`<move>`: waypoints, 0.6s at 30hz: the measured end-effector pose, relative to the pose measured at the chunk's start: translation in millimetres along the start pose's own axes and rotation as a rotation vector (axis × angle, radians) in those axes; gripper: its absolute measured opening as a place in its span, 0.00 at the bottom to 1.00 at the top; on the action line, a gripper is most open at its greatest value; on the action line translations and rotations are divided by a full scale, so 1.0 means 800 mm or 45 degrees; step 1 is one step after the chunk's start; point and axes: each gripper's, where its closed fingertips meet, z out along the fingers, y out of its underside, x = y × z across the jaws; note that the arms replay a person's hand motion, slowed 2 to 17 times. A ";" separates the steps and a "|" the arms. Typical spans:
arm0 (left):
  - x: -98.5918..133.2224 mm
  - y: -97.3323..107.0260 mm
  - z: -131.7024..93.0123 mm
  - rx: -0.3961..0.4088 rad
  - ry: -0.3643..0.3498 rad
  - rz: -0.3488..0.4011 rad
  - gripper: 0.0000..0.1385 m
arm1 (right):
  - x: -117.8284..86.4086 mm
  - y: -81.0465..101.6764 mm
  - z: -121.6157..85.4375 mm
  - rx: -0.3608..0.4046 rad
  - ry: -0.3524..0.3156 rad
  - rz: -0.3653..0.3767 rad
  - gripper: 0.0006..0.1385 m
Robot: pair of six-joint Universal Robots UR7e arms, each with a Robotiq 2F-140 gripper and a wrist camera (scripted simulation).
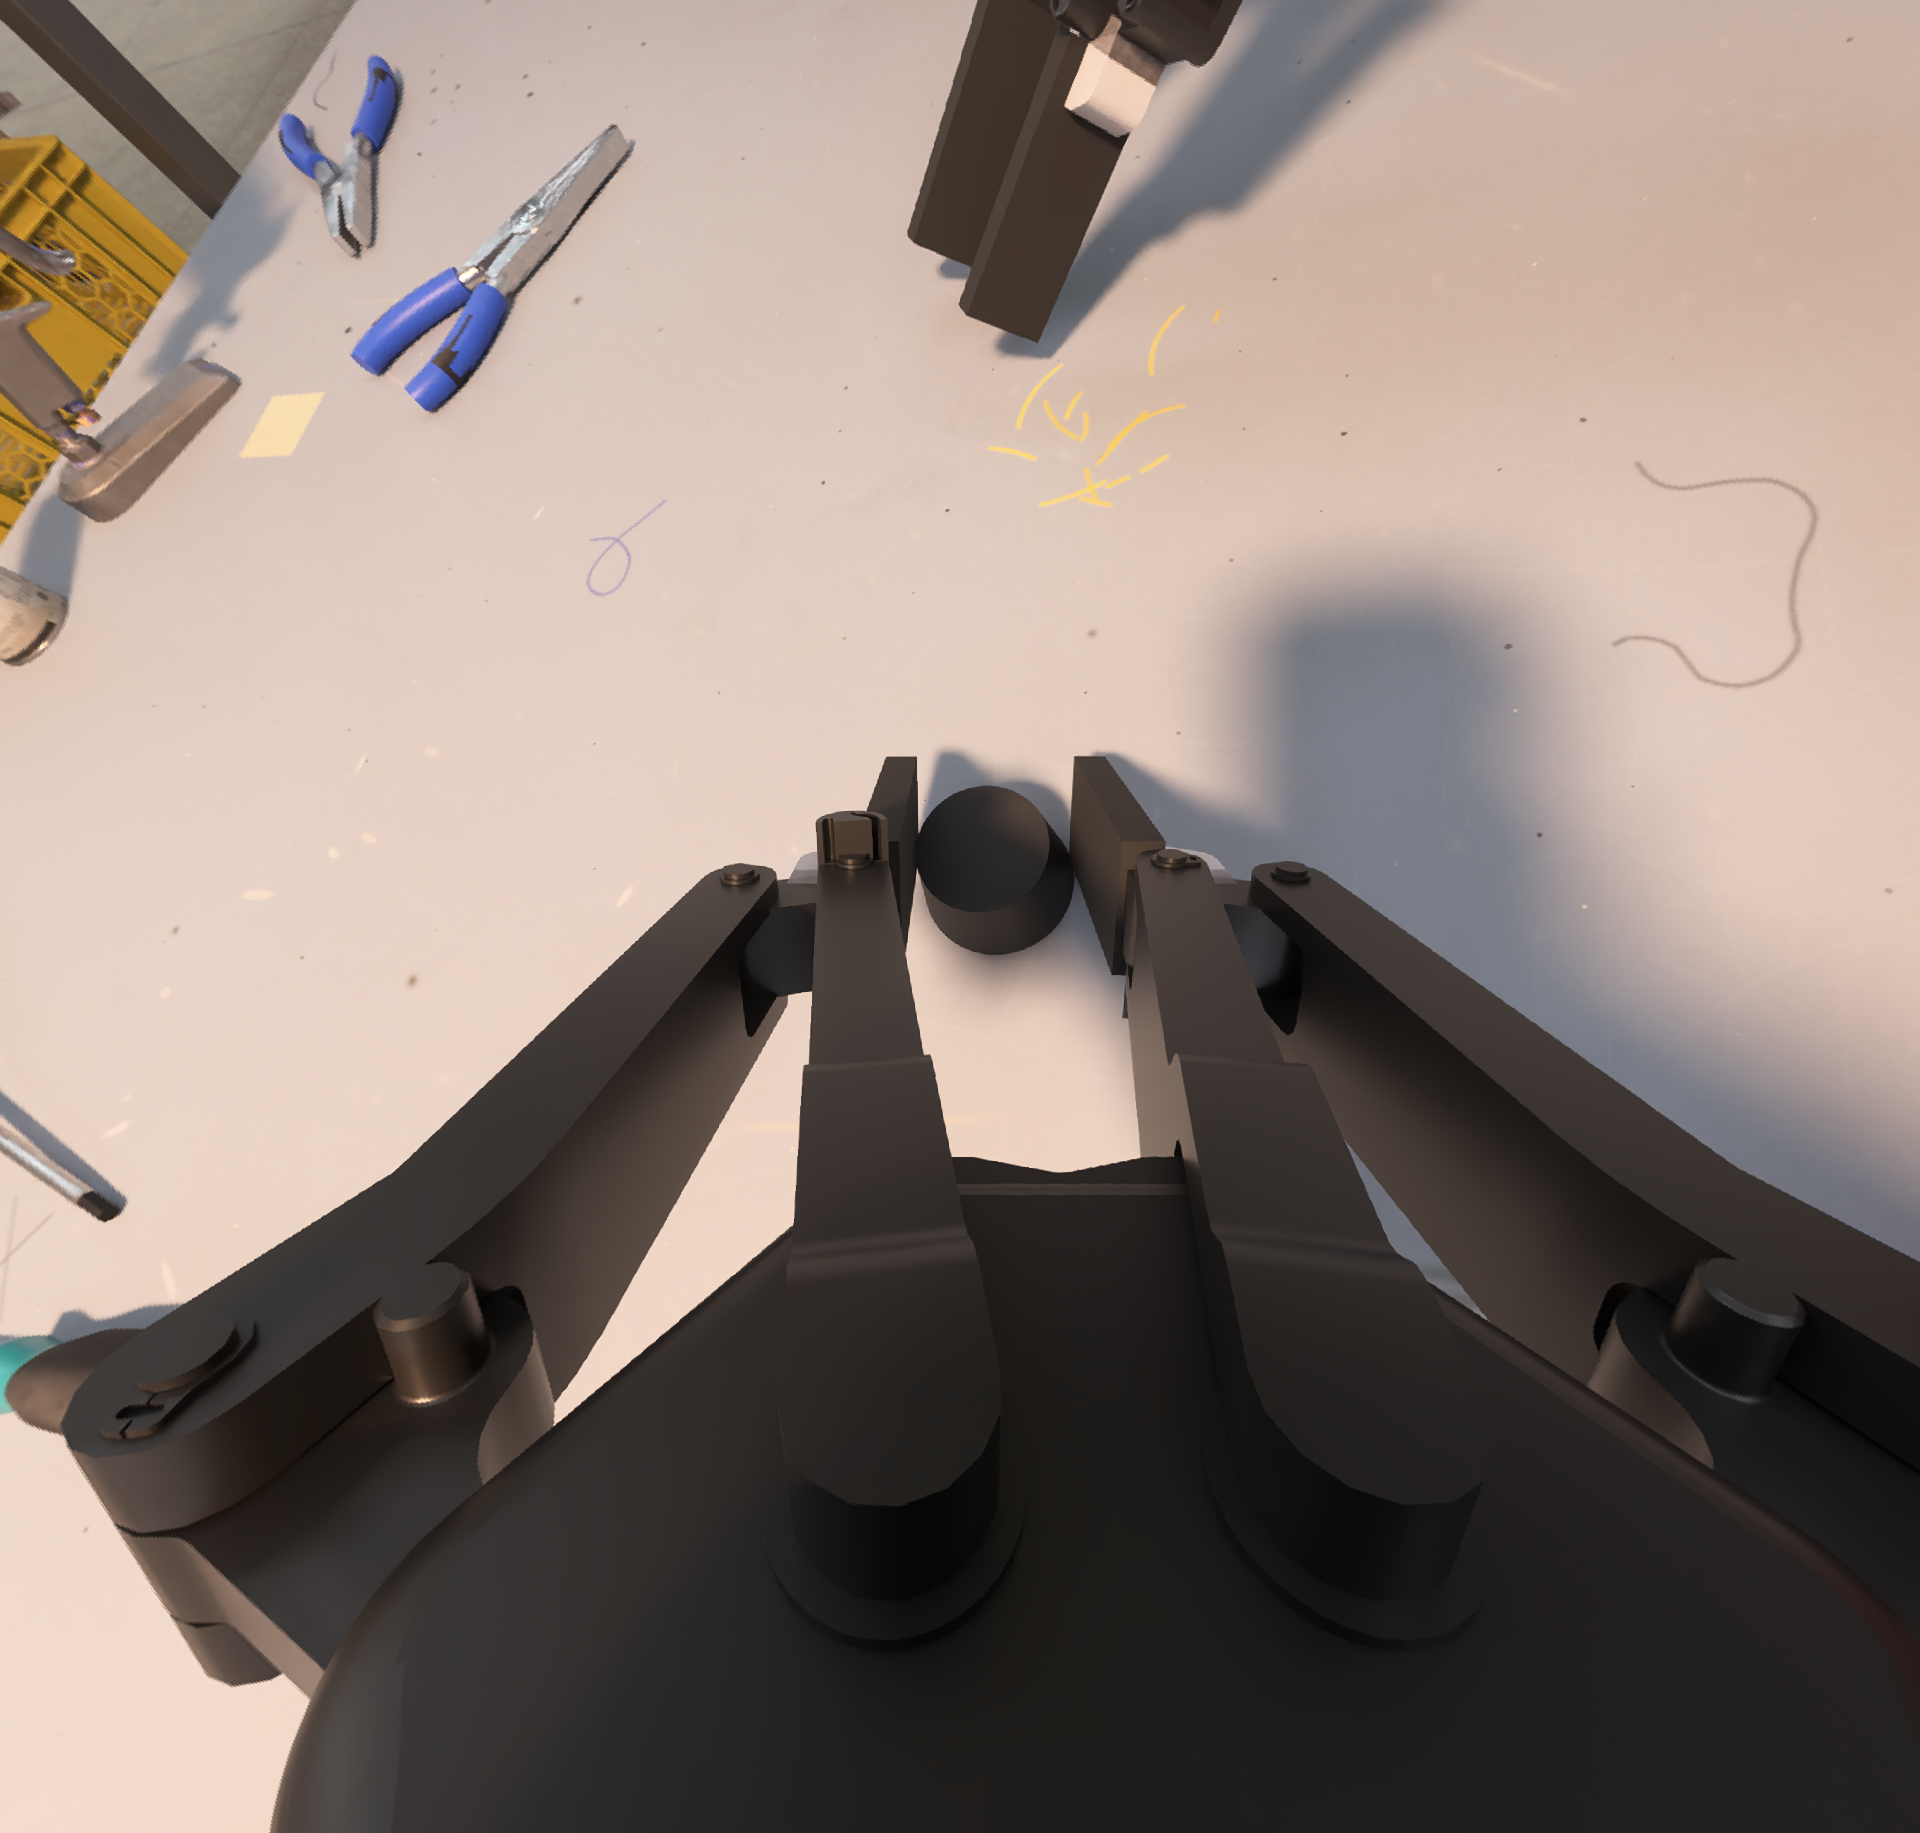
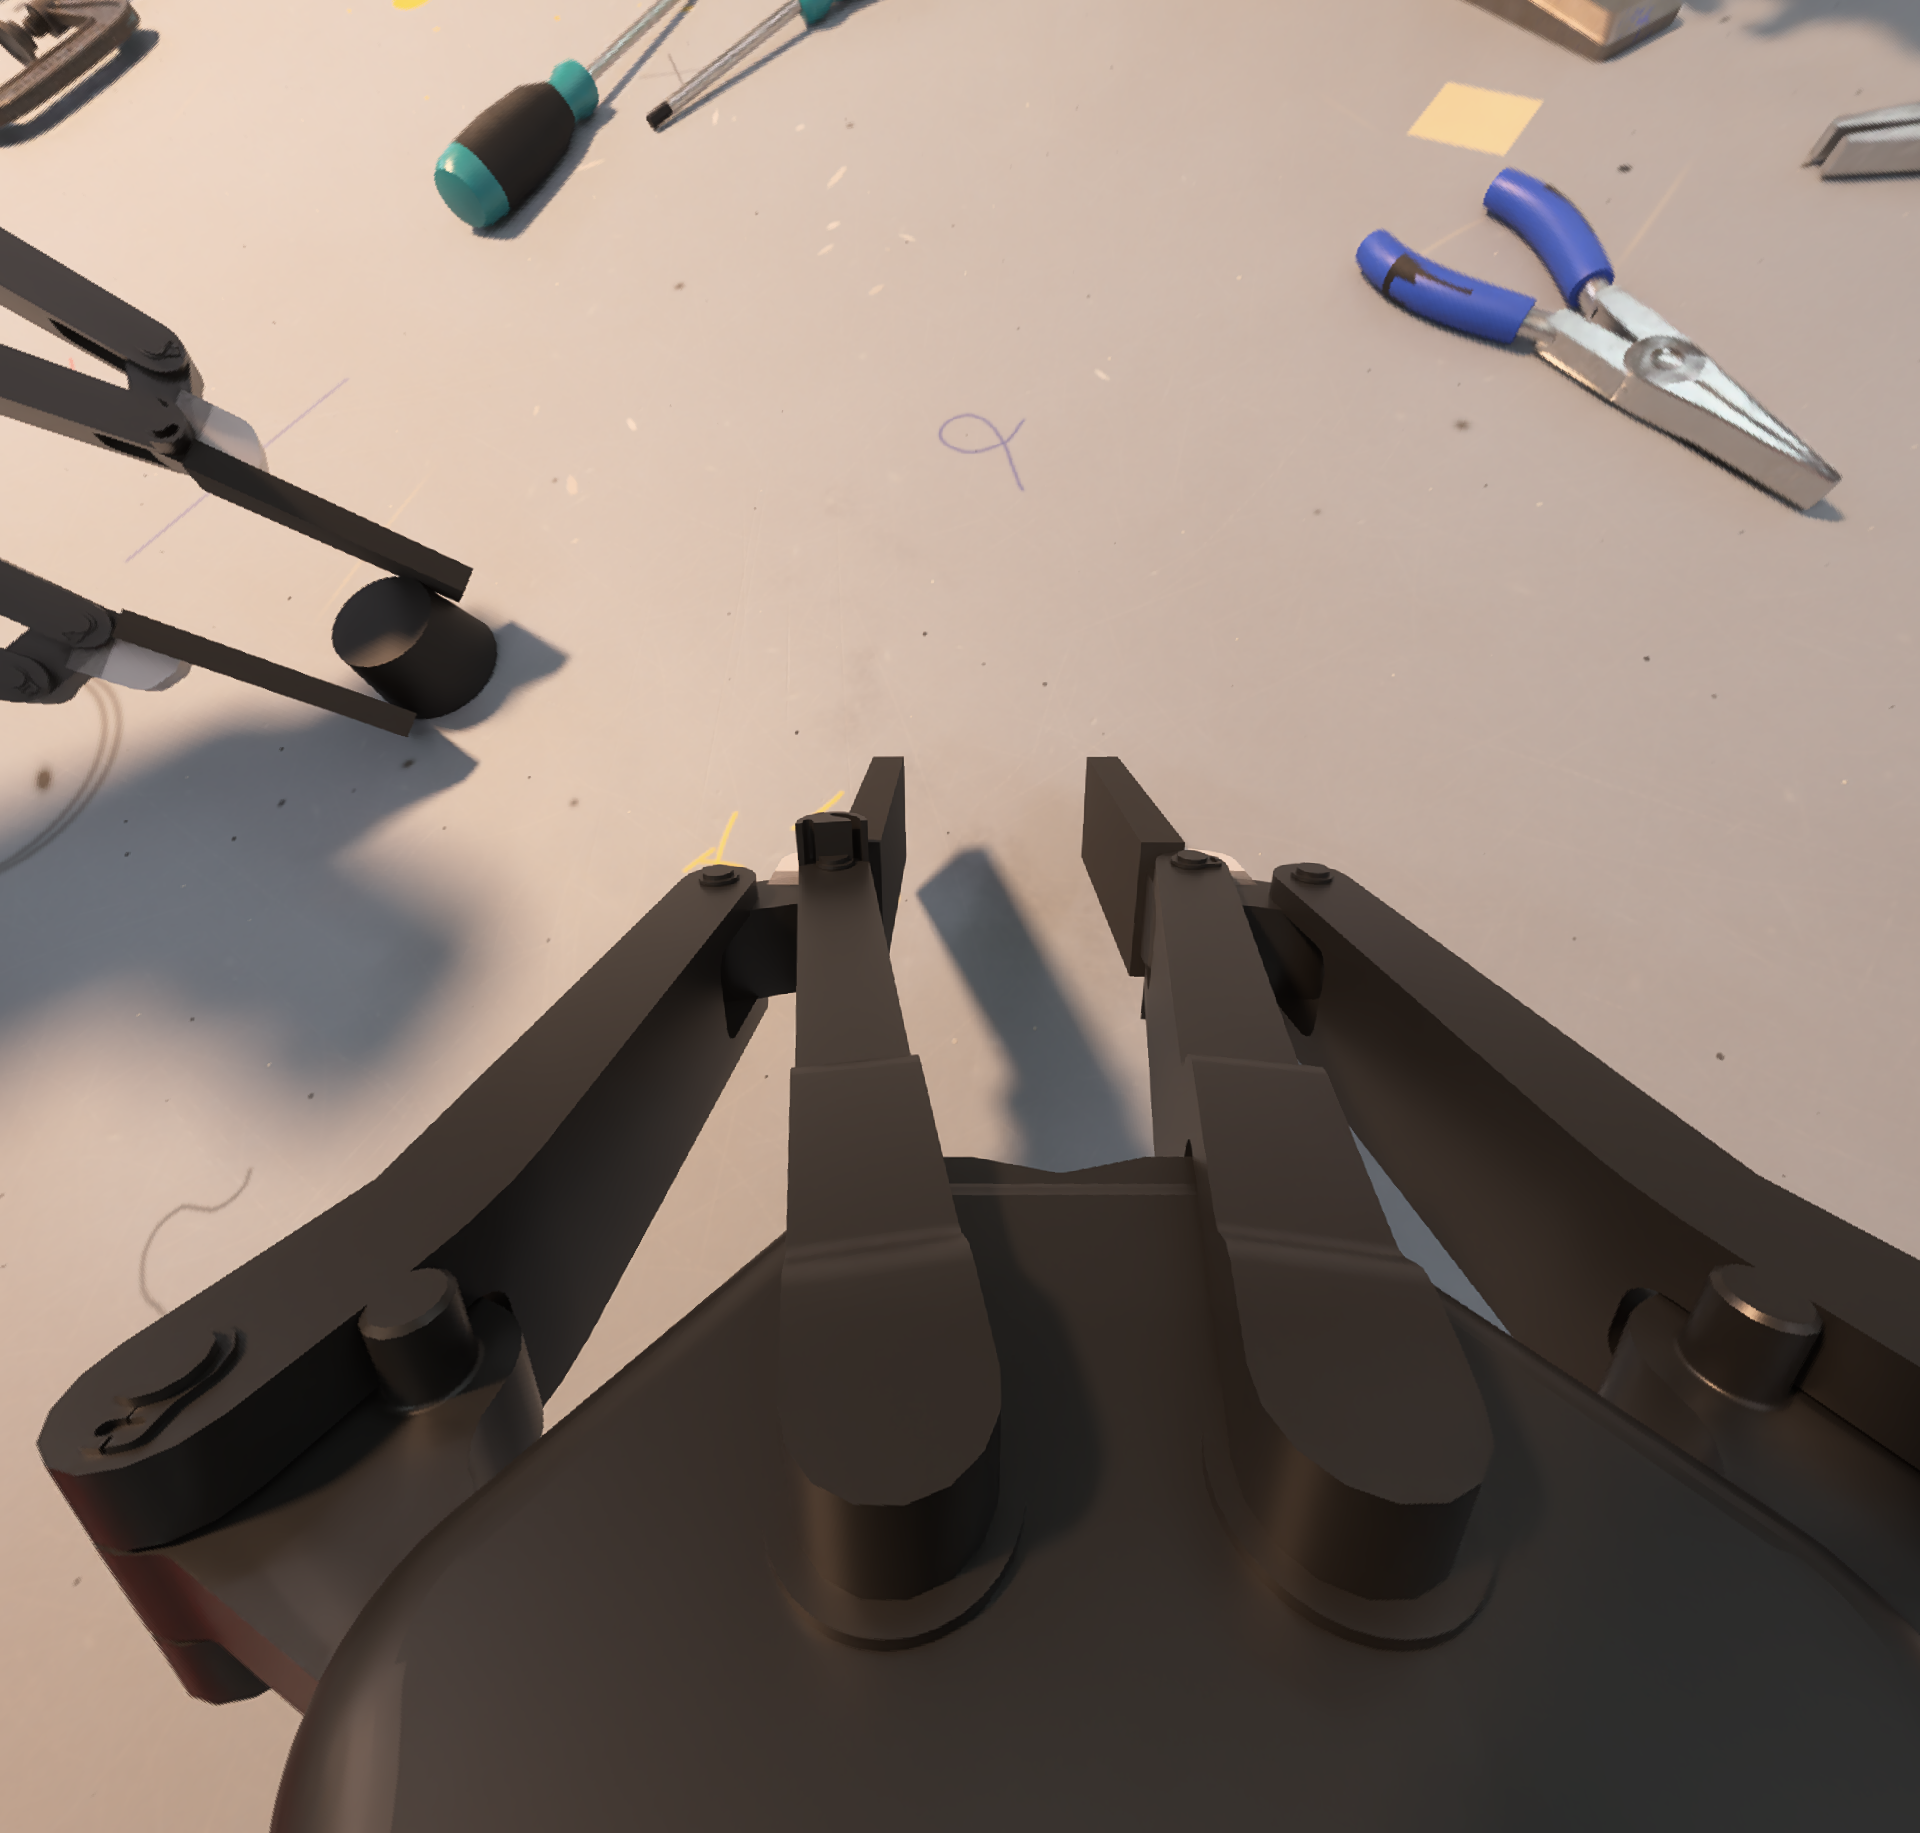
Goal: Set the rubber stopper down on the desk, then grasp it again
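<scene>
The rubber stopper [image 1: 987,864] is a small black tapered plug that rests on the grey desk [image 1: 727,703]. My left gripper [image 1: 994,781] straddles it, with both fingers against its sides and the tips low at the desk surface. In the right wrist view the stopper [image 2: 416,645] sits at the left, pinched between the left gripper's two thin fingers [image 2: 343,526]. My right gripper [image 2: 994,781] hovers over bare desk with its jaws apart and nothing between them. It also shows at the top of the left wrist view [image 1: 1003,287].
Two blue-handled pliers [image 1: 488,266] [image 1: 348,157] lie at the far left, also seen in the right wrist view [image 2: 1600,339]. Two teal-and-black screwdrivers [image 2: 520,131] [image 2: 800,7] lie farther off. A yellow crate [image 1: 62,329], metal blocks [image 1: 145,443] and a clamp [image 2: 62,38] line the edges.
</scene>
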 end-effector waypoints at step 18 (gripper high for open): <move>0.004 0.001 0.003 0.003 0.128 -0.108 0.28 | -0.005 0.009 0.001 -0.103 -0.003 -0.002 0.37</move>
